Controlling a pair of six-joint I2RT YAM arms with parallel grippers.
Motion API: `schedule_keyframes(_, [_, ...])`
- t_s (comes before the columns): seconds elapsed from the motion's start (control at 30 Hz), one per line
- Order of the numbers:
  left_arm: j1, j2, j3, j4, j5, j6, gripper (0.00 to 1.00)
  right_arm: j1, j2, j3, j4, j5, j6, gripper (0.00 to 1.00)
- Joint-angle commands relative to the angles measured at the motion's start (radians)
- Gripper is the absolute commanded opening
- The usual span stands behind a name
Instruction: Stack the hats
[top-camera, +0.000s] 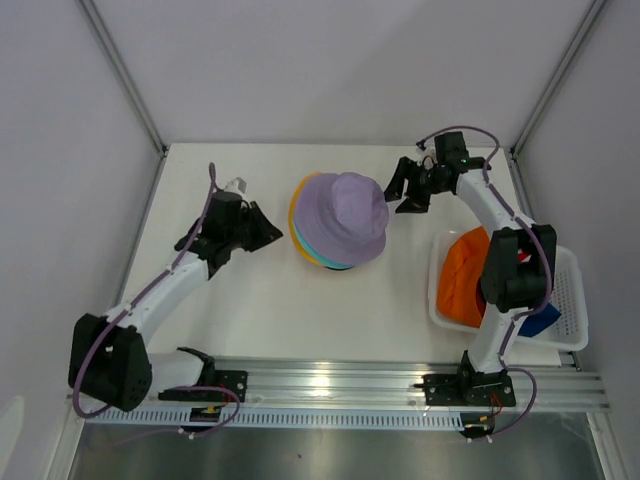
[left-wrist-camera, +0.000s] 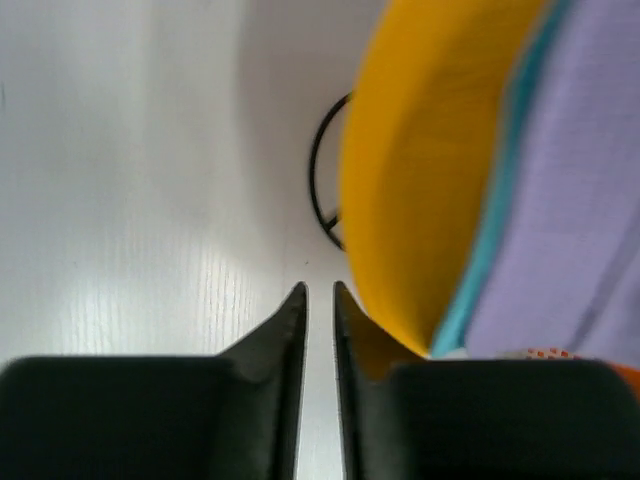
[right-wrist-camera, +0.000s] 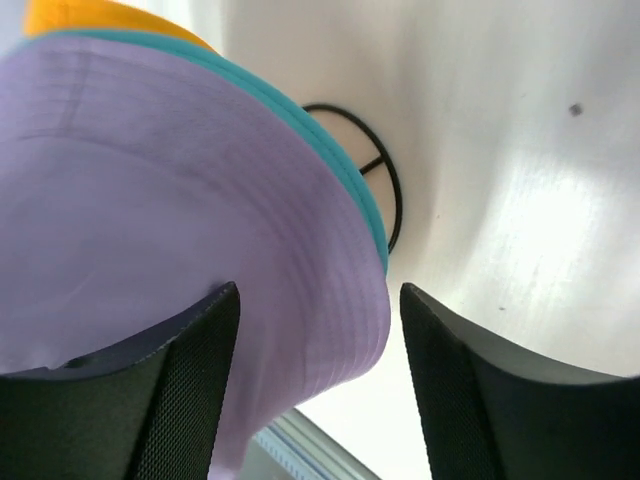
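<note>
Lavender hat tops the stack, centre of the top view. The teal hat brim shows under its lower edge and the yellow hat brim sticks out on the left side. The stack sits over the black wire stand; in both wrist views you only get part of one ring showing past the brims. Your left tool is narrow, fingers almost together, nothing between them. It sits left of the stack, just beside the yellow brim, over the white surface. Your right tool is wide and holding nothing. The lavender brim fills the gap between its fingers in the wrist view, but you cannot tell from that view whether a finger touches fabric. In the top view it is at the upper right of the stack, near but apart. The white mesh basket, right of frame and partly behind the right arm, holds the orange hat. A navy blue hat shows at its lower edge, mostly hidden by the arm.
</note>
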Motion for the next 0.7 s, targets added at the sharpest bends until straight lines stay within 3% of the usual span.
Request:
schedule_keyframes(0.0, [0.01,-0.121,0.072,0.025,0.022,0.07,0.29,-0.023,-0.092,0.095,-0.112,0.114,-0.043,0.69])
schedule_keyframes(0.03, [0.012,-0.15,0.092,0.037,0.046,0.072,0.36,-0.039,-0.097,0.126,-0.148,0.145,-0.046,0.7])
schedule_keyframes(0.07, [0.015,-0.158,0.1,0.05,0.065,0.073,0.52,-0.047,-0.1,0.143,-0.168,0.18,-0.049,0.71])
schedule_keyframes(0.17, [0.016,-0.143,0.126,0.134,0.149,0.062,0.76,-0.07,-0.111,0.209,-0.232,0.295,-0.068,0.78])
schedule_keyframes(0.2, [0.016,-0.129,0.139,0.152,0.171,0.052,0.79,-0.076,-0.114,0.216,-0.237,0.3,-0.068,0.78])
schedule_keyframes(0.37, [0.015,0.0,0.182,0.234,0.24,0.012,0.84,-0.073,-0.169,0.197,-0.182,0.208,-0.046,0.79])
schedule_keyframes(0.67, [0.018,0.143,0.181,0.314,0.263,-0.053,0.84,-0.015,-0.198,0.201,-0.154,0.159,-0.038,0.8])
